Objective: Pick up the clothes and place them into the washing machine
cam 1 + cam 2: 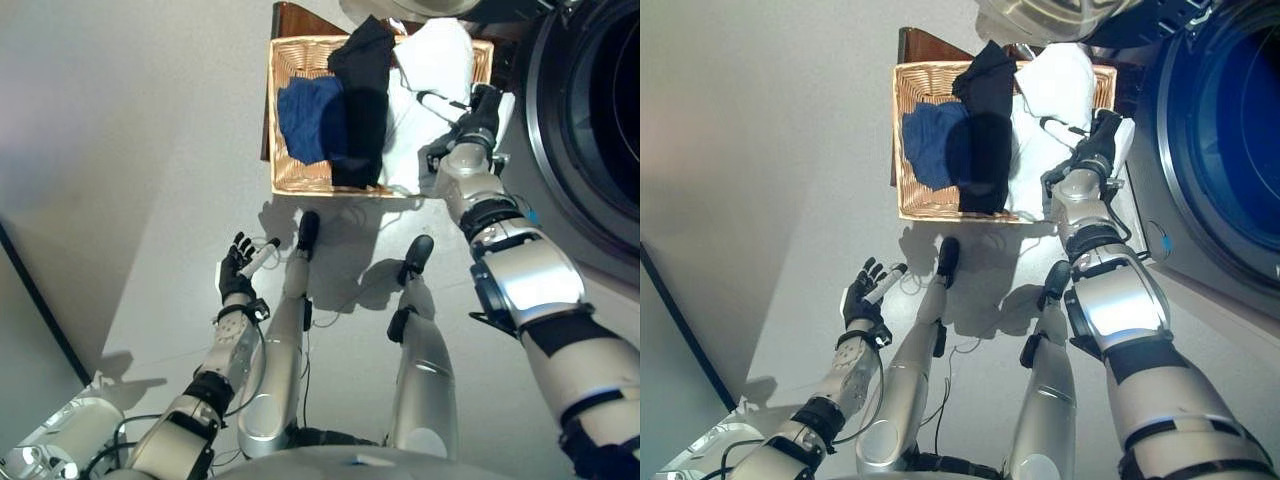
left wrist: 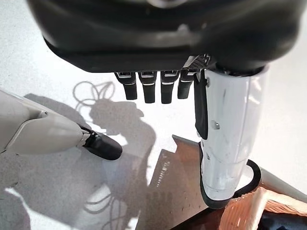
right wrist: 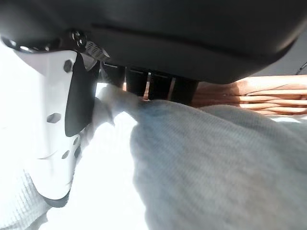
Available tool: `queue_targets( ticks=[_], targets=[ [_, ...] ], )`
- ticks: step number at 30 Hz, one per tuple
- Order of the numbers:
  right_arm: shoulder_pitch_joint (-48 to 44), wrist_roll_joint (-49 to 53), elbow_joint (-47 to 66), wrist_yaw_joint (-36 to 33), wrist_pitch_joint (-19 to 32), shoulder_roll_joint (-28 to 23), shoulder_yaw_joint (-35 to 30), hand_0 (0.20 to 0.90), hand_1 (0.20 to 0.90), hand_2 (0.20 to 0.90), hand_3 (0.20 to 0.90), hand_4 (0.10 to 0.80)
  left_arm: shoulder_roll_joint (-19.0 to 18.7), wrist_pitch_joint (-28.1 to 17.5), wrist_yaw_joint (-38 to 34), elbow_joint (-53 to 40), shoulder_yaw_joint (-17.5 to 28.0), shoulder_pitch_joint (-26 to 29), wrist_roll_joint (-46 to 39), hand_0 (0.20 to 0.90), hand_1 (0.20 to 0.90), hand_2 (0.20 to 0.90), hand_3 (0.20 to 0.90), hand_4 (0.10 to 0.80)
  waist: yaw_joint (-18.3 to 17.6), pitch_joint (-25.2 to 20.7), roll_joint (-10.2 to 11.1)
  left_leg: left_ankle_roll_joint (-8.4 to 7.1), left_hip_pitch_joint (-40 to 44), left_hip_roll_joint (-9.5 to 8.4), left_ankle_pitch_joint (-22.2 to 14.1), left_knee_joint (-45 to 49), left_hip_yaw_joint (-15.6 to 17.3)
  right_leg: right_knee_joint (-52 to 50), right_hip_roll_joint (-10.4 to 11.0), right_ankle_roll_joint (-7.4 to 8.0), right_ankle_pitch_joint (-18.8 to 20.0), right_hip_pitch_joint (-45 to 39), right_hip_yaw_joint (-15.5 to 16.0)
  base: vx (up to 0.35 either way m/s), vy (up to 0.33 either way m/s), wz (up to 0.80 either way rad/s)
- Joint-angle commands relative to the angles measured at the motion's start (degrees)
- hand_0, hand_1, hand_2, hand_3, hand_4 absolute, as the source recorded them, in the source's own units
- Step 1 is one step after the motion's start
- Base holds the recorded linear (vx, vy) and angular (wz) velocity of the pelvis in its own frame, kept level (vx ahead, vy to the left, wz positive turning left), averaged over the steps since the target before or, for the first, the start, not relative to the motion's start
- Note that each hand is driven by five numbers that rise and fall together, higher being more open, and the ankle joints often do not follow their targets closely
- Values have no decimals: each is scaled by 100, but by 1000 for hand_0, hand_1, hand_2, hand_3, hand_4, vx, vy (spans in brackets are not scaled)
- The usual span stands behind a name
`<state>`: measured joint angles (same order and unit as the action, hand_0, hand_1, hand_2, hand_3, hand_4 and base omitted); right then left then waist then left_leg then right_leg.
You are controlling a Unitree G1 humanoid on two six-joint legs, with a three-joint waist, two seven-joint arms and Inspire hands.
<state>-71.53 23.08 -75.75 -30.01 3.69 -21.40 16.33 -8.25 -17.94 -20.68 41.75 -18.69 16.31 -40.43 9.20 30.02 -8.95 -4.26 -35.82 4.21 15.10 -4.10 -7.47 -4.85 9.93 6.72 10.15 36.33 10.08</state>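
Closest in, the left hand (image 1: pixel 236 272) hangs over bare floor (image 1: pixel 150 150) around 7 o'clock, fingers loosely straight, holding nothing. Further out toward 1 o'clock, the right hand (image 1: pixel 478 118) is down on the white garment (image 1: pixel 1060 85) at the basket's right edge. In the wrist view its dark fingers (image 3: pixel 160 88) press into that nubby, waffle-ish knit with the white thumb beside a fold, but I can't tell if they've actually closed on it. The wicker basket (image 1: pixel 282 175) is rectangular and woven tan, also holding a crumpled blue piece (image 1: pixel 312 118) and a black one (image 1: pixel 362 100) draped across the middle. At 2 o'clock sits the washing machine (image 1: pixel 590 120), round dark opening.
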Motion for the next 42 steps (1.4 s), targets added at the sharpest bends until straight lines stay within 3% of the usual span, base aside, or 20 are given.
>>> queue_targets(
  ticks=[1,11,21,35,42],
  targets=[
    [-283,-8,401,121,257,69,316,200,200,200,200,300,-411,-295,-72,-316,-49,-187,-48,900,900,900,900,800,142,-22,-16,-295,-124,-83,-94,-90,257,-410,461,332,-661,-253,-713,7,-1,-4],
    [72,496,1078,42,580,-91,0,200,200,200,200,300,-385,-273,-46,-180,53,-215,-30,900,900,900,900,800,-4,-22,5,-294,228,-73,-143,-90,314,-378,445,318,-704,-581,-767,1,0,0],
    [866,1742,2212,109,1192,233,-547,200,200,200,200,300,-298,-200,11,33,102,-243,-141,900,900,900,900,800,-208,-23,8,-297,622,-37,-231,-90,413,-380,443,304,-790,-925,-814,6,-4,-2],
    [2991,2984,4318,745,1966,783,-966,200,200,200,200,300,-21,-156,98,201,300,-423,-333,900,900,900,900,800,-588,-204,19,-297,987,19,-362,-90,579,-286,437,336,-825,-1223,-954,23,-3,-5],
    [3179,3502,4584,941,2184,800,-1245,200,200,200,200,300,41,-137,211,200,289,-517,-369,900,900,900,900,800,-686,-267,-33,-294,1088,17,-405,-90,661,-274,446,345,-848,-1270,-1044,16,1,-6]
  ],
)
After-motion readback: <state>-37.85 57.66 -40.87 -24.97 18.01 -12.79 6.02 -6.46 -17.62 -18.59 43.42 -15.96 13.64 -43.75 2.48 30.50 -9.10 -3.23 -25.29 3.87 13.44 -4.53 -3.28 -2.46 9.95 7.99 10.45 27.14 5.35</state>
